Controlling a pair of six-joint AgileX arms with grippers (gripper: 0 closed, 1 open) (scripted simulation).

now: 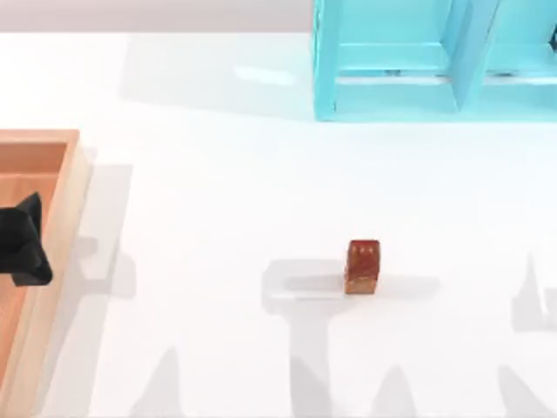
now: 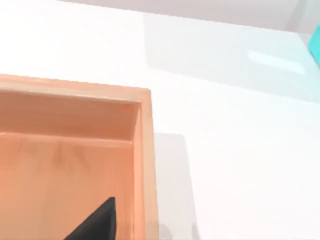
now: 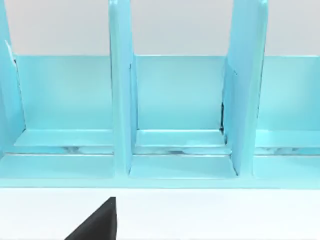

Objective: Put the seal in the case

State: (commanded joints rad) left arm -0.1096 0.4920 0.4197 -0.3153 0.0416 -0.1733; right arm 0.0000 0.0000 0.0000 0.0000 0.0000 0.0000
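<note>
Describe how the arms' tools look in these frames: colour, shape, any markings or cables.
The left tool is matte black, angular and tapering to a point, with no markings or cables visible. The right tool shows as a plain black wedge-shaped finger, likewise unmarked.

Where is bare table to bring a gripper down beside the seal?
The small reddish-brown seal stands alone; white table is free all around it. Crowded spots: the wooden tray under the left gripper, and the turquoise divided case.

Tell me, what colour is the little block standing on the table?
Glossy reddish-brown, with faint pale marks on top. The seal shows best in the top view.
</note>
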